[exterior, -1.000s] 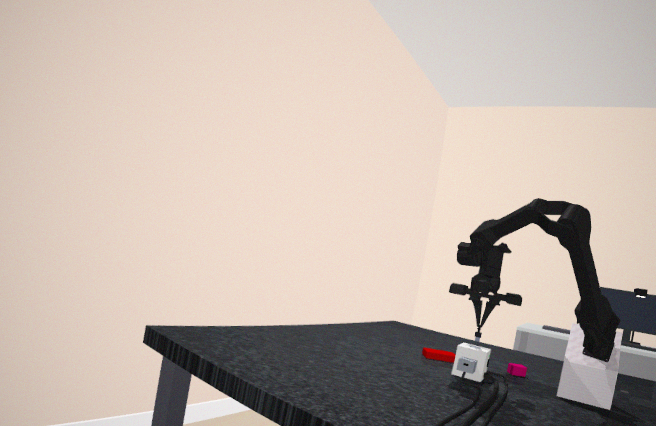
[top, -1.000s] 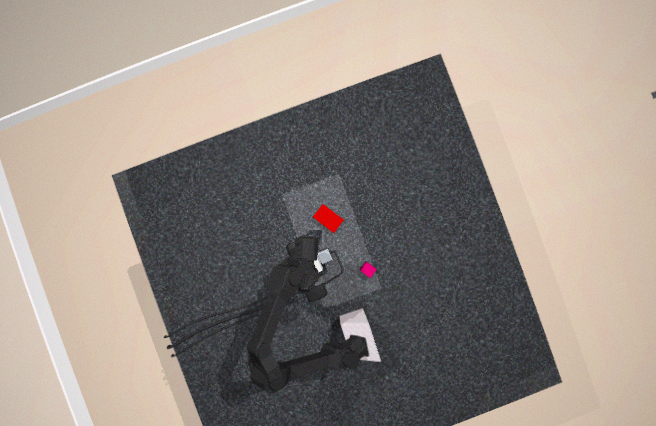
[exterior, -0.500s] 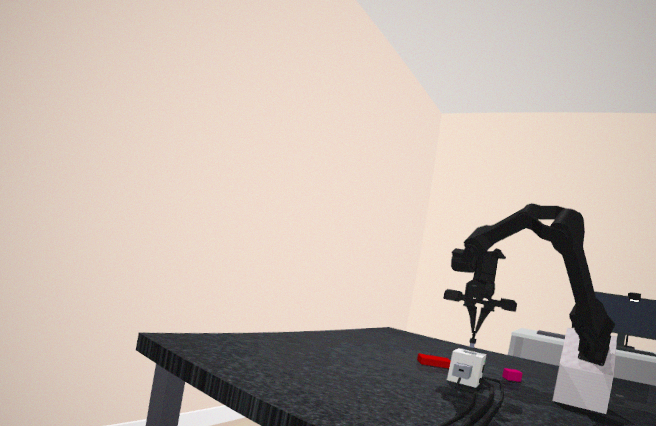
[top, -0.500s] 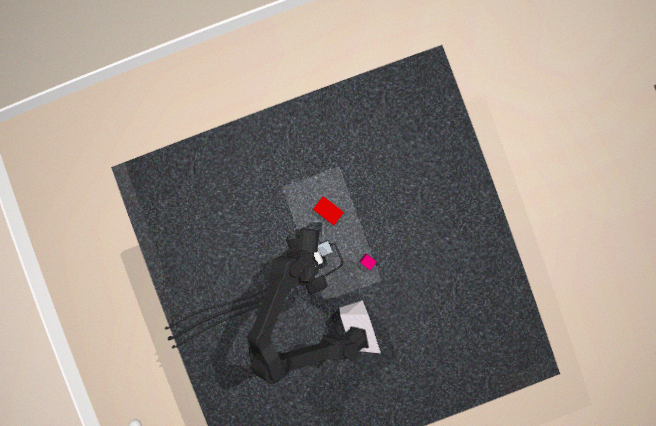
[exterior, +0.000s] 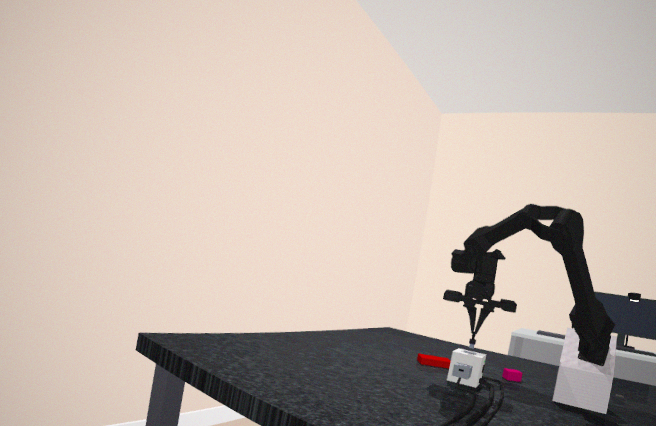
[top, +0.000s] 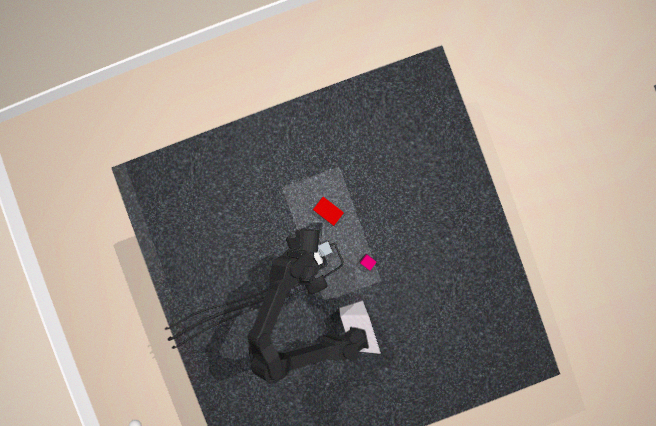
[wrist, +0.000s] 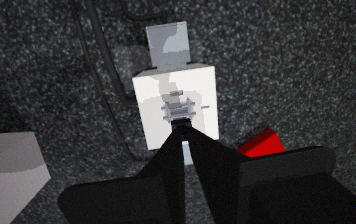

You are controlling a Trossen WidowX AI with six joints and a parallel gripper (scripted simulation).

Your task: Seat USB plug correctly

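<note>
The power cube [top: 317,258] [exterior: 477,369] [wrist: 150,110] is a white block standing upright on the table. My gripper [exterior: 472,339] [wrist: 183,133] is shut on the USB plug [exterior: 472,343] [wrist: 181,123], a small dark body held upright over the cube's top. The plug's pale metal end reaches down to or just above the top face. A metallic socket outline [wrist: 179,109] shows on the top beside the plug in the wrist view. Whether the metal end is inside the socket, and which way round it faces, I cannot tell. The fingertips are hidden in the top view.
Grey blocks stick out from two of the cube's sides, one [top: 324,248] [wrist: 170,46] towards the mat's middle, another [exterior: 462,370] opposite. Black cables [exterior: 494,393] run beside the cube. A red block [top: 328,211] [exterior: 433,360] [wrist: 264,144] and a magenta block [top: 368,262] [exterior: 512,374] lie nearby.
</note>
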